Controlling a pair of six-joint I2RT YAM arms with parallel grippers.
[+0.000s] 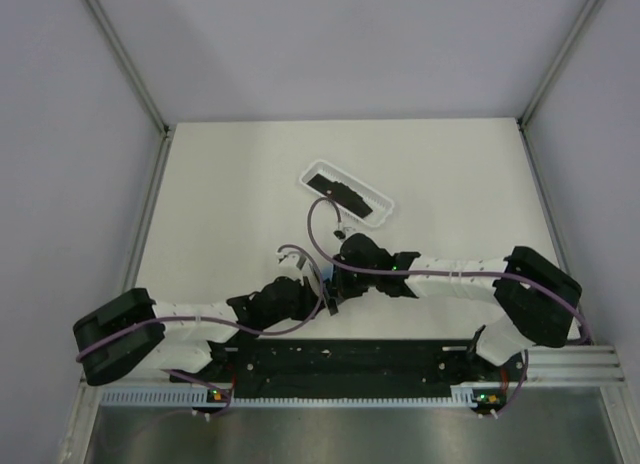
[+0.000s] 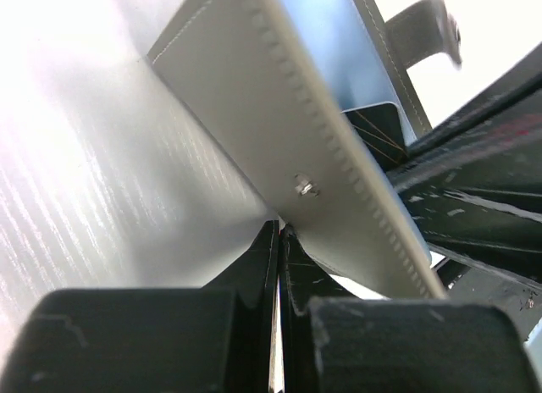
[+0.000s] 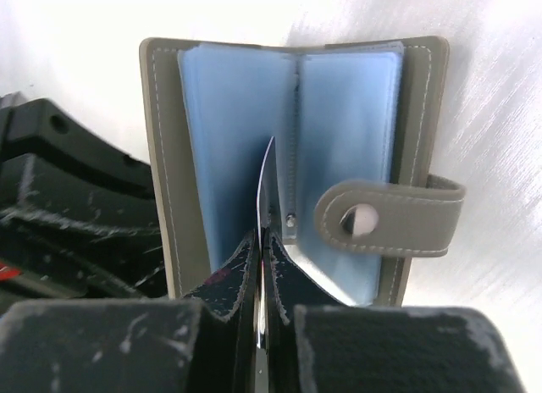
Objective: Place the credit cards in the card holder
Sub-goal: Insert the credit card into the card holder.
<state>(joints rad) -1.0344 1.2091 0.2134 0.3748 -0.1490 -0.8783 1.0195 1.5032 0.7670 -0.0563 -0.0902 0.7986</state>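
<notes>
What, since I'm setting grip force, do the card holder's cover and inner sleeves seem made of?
The card holder cover: matte grey leather or imitation, judging by stitched edges and snap strap. Its inner sleeves: pale blue, smooth soft plastic, probably.

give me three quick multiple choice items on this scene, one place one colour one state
1. Spare black cards lie: A in the white tray; B on the arm bases; C on the floor.
2. The card holder has sleeves coloured: A red; B pale blue; C green.
3. The holder is: A snapped shut; B open; C in the tray.
1 A, dark shapes inside the tray. 2 B, blue in the right wrist view. 3 B, strap unfastened, right gripper holds a card at its pages.
</notes>
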